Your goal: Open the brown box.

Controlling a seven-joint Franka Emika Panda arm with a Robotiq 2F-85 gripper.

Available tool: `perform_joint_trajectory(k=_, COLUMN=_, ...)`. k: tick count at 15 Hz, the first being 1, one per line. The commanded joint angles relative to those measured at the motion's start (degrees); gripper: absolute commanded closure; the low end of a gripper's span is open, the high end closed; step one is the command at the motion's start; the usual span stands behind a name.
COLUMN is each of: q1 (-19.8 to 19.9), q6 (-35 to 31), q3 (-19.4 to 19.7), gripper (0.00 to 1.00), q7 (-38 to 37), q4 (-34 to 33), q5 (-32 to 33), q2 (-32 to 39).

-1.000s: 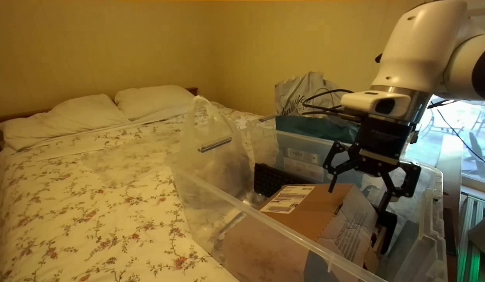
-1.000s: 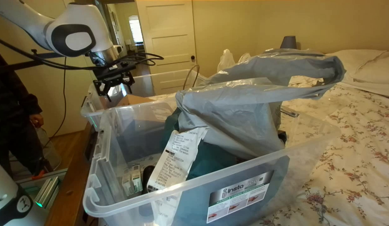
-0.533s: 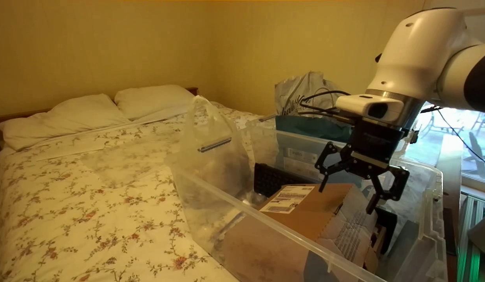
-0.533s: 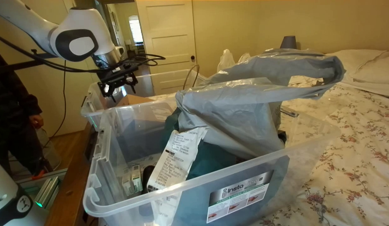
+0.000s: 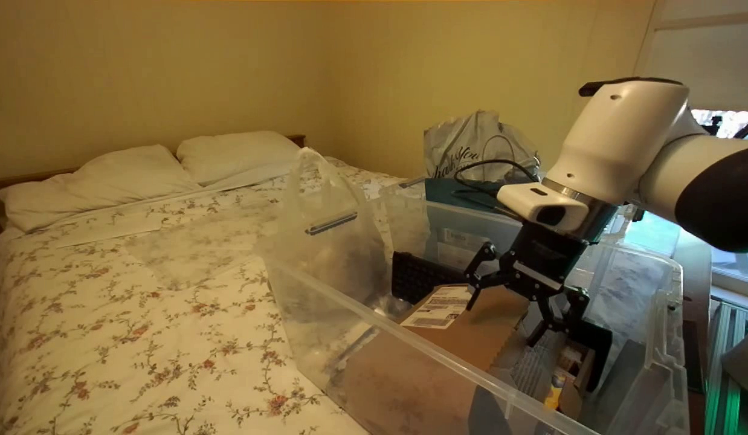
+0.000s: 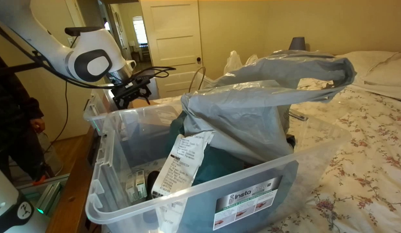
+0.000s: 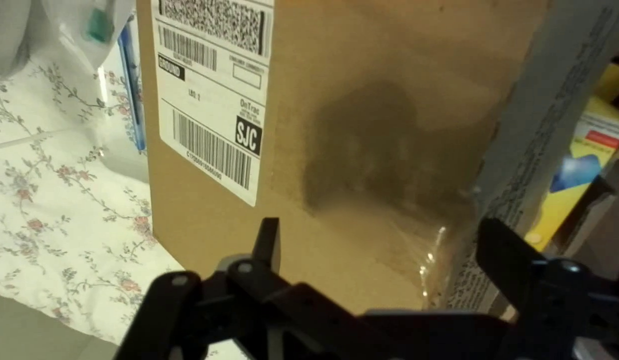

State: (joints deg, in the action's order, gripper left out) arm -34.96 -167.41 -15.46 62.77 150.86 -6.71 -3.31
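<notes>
The brown box [image 5: 477, 338] lies in the clear tub, with its labelled brown top face up. The top also fills much of the wrist view [image 7: 324, 255], and a corner shows in an exterior view [image 6: 140, 103]. A grey printed panel [image 5: 522, 365] runs along its right edge, also in the wrist view [image 7: 519, 150]. My gripper [image 5: 502, 325] is open and empty, tilted over the box. In the wrist view the gripper [image 7: 379, 222] has one finger over the brown top and one over the printed panel. I cannot tell whether they touch.
The clear tub's rim [image 5: 362, 311] surrounds the box. A yellow package [image 5: 555, 389] shows beside the printed panel. A black keyboard [image 5: 416, 278] and a plastic bag [image 5: 338, 260] lie behind and left. Another tub [image 6: 139, 204] holds a grey bag [image 6: 239, 119].
My gripper has moved down and left in the exterior view with the card label, and tilted. The printed panel now appears shifted left, and the yellow package beside it shows.
</notes>
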Motion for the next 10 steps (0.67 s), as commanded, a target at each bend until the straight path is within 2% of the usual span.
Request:
perform_joint_trajectory(k=1, q1=5.0, q6=-5.0, q3=-1.5, gripper=0.00, q7=-12.0, q4=0.6, q5=15.2, q2=-0.9)
perform_joint_trajectory(k=4, q1=8.8, q6=-3.8, q3=-2.9, gripper=0.00, q7=-22.4, q4=-2.1, q5=29.2, q2=-4.0)
perform_joint_trajectory(k=6, q1=10.9, q6=-2.5, q3=-4.5, gripper=0.00, q7=-27.3, q4=-4.7, q5=36.4, q2=-4.9)
perform_joint_trajectory(k=10, q1=15.2, q6=-1.0, q3=-9.0, gripper=0.00, q7=-37.3, q4=-10.8, q5=48.9, q2=-1.8)
